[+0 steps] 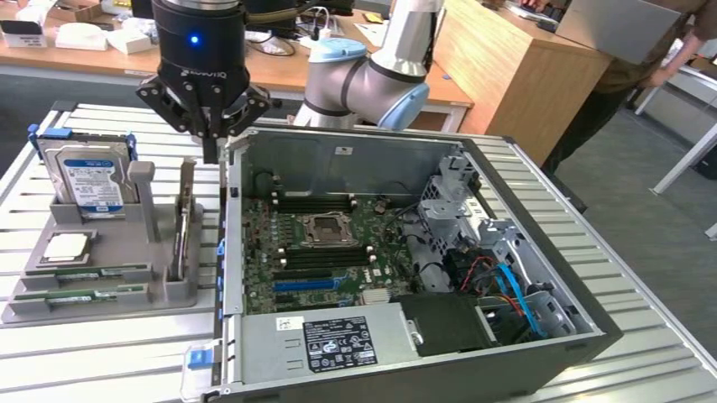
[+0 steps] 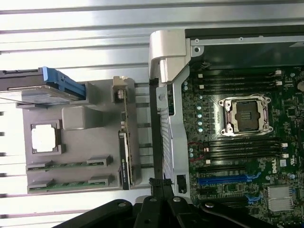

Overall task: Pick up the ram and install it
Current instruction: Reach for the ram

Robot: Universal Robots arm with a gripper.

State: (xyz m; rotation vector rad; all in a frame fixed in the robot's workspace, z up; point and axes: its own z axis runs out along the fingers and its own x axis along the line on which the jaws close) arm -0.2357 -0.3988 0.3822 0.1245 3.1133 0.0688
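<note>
Two ram sticks [image 1: 87,270] sit unpicked in the grey tray [image 1: 101,312]; gripper [image 1: 210,154] pinched shut, empty, beside the computer case [image 1: 336,168] wall.

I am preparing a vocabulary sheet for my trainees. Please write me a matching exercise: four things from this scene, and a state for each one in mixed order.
Things:
1. hard drive
2. processor chip
3. ram sticks
4. gripper

States:
A. shut, holding nothing
B. lying in long slots
C. standing upright
D. lying flat in a square recess

Pairs: 1-C, 2-D, 3-B, 4-A
</note>
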